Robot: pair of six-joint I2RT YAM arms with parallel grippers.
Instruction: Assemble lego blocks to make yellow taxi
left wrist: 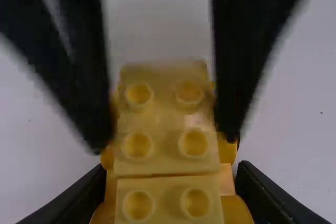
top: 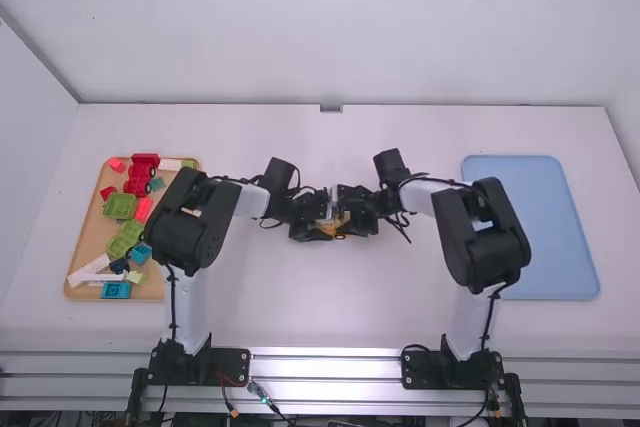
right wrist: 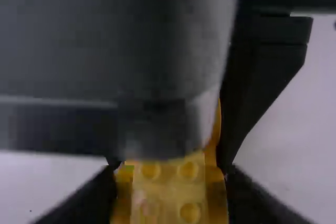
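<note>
Yellow taxi (left wrist: 168,153): mid-bench (top: 330,307), long axis pointing toward your side edges, neither arm nearer.
Left claw (left wrist: 171,167): pinching its left-edge end.
Right claw (right wrist: 171,169): opposite, opening around its right-edge end.

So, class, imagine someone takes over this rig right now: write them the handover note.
Left gripper: closed on the yellow blocks, mid-table.
Right gripper: opening around the same yellow blocks from the opposite side.
Other parts: red, green, blue and white pieces on the tan tray, at the left; blue tray at the right.
Done: studded yellow tops meet at a seam; whether fully pressed, I can't tell.
Left: probably check the fit, then release the blocks.
</note>
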